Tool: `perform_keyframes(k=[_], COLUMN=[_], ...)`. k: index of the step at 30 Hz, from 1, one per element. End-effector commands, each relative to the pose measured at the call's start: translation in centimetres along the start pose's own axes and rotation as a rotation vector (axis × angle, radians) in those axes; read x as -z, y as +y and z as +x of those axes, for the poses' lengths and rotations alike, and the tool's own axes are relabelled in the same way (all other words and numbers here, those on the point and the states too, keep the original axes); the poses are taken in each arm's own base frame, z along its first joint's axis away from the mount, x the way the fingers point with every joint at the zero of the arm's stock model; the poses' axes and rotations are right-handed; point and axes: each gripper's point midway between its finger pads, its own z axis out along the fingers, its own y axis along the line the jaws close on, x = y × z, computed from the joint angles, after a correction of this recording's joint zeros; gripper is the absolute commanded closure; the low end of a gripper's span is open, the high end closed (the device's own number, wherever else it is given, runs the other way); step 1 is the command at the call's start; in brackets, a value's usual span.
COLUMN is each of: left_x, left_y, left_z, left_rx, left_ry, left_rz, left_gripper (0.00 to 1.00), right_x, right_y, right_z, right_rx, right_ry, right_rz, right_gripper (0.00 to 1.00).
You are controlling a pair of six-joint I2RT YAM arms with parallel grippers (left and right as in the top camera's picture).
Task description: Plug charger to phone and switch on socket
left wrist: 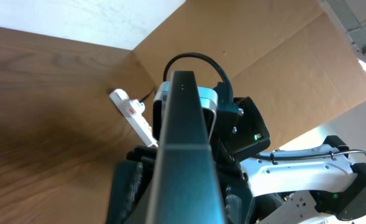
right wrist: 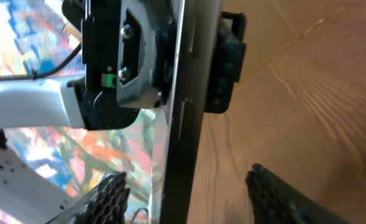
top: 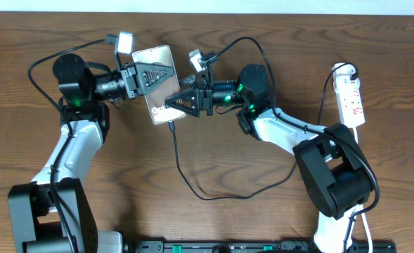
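Presently, the wooden table (top: 10,126) carries both arms, which meet in the upper middle of the overhead frame. The left arm (top: 73,151) rises from the lower left corner and the right arm (top: 291,137) from the lower right.

The phone (top: 154,56) is held off the surface between them, its glossy rose-gold face toward the overhead camera, with part of the white lettering showing near its lower edge. The left gripper (top: 159,73) is clamped on the phone's upper half. The left wrist view shows the handset edge-on, pinched between the pads.

The right gripper (top: 175,103) sits at the phone's lower right edge with its jaws parted. In the right wrist view the textured fingers (right wrist: 105,196) stand well apart on either side of the thin edge, touching neither face.

The socket (top: 352,98) lies at the far right of the frame, well apart from the phone. Its switch position is too small to read.

The charger (top: 192,188) meets the phone's lower edge and loops down across the table, then toward the right arm. Whether its tip is seated cannot be told.
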Motion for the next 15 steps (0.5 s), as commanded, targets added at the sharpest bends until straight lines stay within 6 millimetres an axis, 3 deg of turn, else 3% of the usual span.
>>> perform_keyframes(k=[1,5,15], left_x=[0.7,0.9,2.5], left_y=[-0.5,-0.5,0.0], left_z=[-0.5,-0.6,-0.7], left_rx=[-0.036,-0.035,-0.025], left_ry=[0.001,-0.003,-0.005], left_rz=[0.005,0.001,-0.009], left_gripper=[0.93,0.93,0.93], right_x=[0.3,0.3,0.7], right_y=[0.5,0.7,0.5], right_z=[-1.6,-1.5,-1.5], right_rx=[0.041,0.042,0.038], right_ry=[-0.034,-0.026,-0.018], right_rz=[0.009,0.002,0.003], right_gripper=[0.26,0.01,0.01])
